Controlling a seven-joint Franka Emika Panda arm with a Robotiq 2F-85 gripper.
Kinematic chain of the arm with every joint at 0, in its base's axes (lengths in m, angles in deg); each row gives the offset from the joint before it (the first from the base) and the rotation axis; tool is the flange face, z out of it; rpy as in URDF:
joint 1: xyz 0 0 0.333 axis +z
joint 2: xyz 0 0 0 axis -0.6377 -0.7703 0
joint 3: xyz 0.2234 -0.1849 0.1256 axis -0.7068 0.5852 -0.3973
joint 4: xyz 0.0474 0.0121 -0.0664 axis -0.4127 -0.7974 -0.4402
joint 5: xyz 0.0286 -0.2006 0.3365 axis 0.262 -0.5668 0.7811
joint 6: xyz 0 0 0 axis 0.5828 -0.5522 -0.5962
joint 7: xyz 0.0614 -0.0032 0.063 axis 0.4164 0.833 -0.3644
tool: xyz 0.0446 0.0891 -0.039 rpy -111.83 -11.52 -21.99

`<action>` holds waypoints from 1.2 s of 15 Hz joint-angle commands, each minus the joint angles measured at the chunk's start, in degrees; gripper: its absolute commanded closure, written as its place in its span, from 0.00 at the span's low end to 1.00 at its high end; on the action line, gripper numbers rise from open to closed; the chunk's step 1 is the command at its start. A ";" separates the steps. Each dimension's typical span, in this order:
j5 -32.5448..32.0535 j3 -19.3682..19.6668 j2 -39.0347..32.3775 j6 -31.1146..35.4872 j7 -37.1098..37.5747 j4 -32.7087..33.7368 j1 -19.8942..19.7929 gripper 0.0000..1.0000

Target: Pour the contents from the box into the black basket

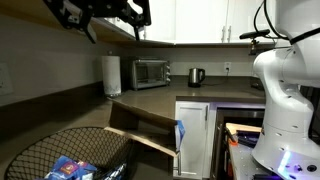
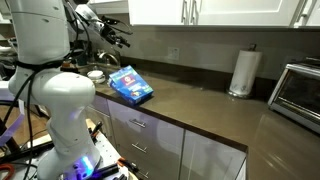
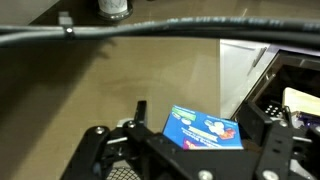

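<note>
The box (image 1: 146,130) lies on the dark counter, its brown inside facing this exterior view and a blue edge at its right end. Its blue printed face shows in an exterior view (image 2: 132,84) and in the wrist view (image 3: 205,128). The black basket (image 1: 40,150) stands in front of the box, with blue packets, the contents (image 1: 68,168), inside it. A bit of its mesh (image 3: 118,172) shows in the wrist view. My gripper (image 1: 113,22) hangs high above the counter, open and holding nothing. In the wrist view the gripper (image 3: 202,108) frames the box far below.
At the back of the counter stand a paper towel roll (image 1: 111,75), a toaster oven (image 1: 151,72) and a kettle (image 1: 196,76). White cabinets run under the counter, and a tabletop with tools on it is beside the robot's white base (image 1: 285,90).
</note>
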 commanded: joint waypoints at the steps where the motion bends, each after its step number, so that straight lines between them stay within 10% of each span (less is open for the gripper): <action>1: 5.48 1.33 4.02 2.16 -3.12 -0.60 -3.84 0.12; 9: 27.17 7.91 14.68 8.97 -13.99 -3.33 -11.64 0.05; 18: 32.49 14.53 29.08 19.03 -12.80 -17.77 -12.47 0.00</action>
